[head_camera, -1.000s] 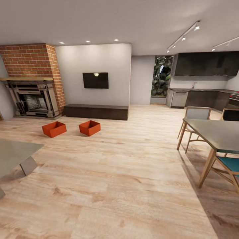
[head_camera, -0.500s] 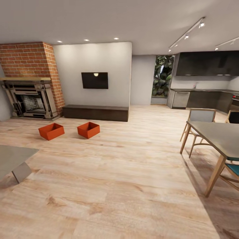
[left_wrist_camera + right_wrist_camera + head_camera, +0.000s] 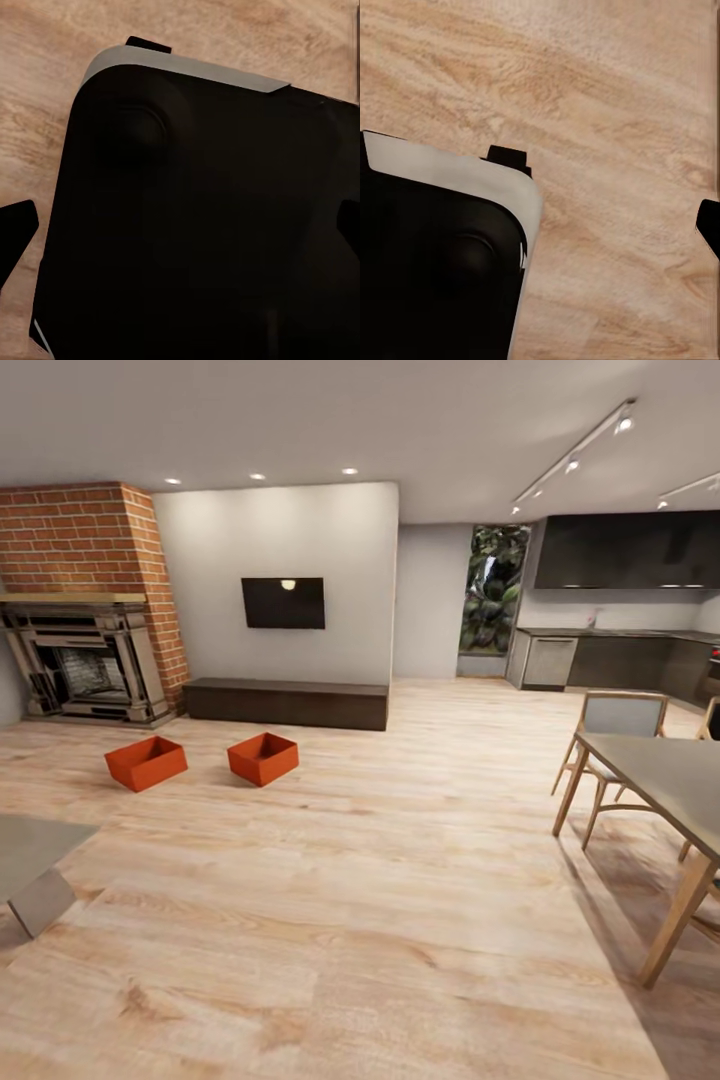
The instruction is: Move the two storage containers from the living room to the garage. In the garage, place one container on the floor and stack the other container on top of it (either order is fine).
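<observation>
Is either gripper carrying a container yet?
No. Both containers sit on the wood floor by the fireplace, nothing gripping them.

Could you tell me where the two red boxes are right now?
In the head view, both red boxes sit left on the wood floor, before the fireplace and low bench.

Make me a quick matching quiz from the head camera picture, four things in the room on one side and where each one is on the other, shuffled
Things:
1. storage containers
2. television
3. fireplace
4. dining table

Places:
A. mounted on the white wall
B. at the right edge, beside wooden chairs
C. on the wood plank floor, side by side
D. set in the brick chimney, far left

Pairs: 1-C, 2-A, 3-D, 4-B
</observation>
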`<state>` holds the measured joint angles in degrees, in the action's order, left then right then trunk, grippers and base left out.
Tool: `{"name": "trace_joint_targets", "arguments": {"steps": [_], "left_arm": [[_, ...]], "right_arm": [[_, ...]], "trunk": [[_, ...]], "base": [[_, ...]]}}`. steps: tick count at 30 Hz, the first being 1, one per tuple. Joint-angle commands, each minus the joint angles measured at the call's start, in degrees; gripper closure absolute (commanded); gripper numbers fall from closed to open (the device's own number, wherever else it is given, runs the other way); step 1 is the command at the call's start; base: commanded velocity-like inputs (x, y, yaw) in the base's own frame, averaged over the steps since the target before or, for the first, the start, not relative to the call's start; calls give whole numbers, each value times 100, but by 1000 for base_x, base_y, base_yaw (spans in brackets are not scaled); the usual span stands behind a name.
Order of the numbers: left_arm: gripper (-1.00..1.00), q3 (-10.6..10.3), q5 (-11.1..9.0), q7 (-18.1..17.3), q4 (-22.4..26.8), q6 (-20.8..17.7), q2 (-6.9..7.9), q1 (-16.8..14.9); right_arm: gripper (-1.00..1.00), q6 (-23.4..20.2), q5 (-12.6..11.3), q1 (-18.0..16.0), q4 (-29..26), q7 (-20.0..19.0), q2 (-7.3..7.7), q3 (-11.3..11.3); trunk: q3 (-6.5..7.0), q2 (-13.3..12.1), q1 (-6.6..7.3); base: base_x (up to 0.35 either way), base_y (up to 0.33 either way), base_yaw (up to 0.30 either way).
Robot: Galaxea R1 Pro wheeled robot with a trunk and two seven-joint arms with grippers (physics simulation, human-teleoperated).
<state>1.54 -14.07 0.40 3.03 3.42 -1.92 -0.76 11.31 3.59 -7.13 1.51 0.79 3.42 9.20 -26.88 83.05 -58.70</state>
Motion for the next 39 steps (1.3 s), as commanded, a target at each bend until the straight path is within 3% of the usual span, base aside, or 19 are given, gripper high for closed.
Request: {"name": "trace_joint_targets", "arguments": {"steps": [1, 39], "left_arm": [[-100, 13, -16, 4, -4, 18, -2, -4], [-100, -15, 9, 4, -10, 9, -2, -2]], "right_arm": [[-100, 29, 37, -7, 16, 8, 0, 11], [-100, 9, 26, -7, 16, -2, 0, 18]], "trunk": [[-6, 3, -3], [-6, 3, -3]], "base": [[322, 0, 0], [322, 0, 0]]}}
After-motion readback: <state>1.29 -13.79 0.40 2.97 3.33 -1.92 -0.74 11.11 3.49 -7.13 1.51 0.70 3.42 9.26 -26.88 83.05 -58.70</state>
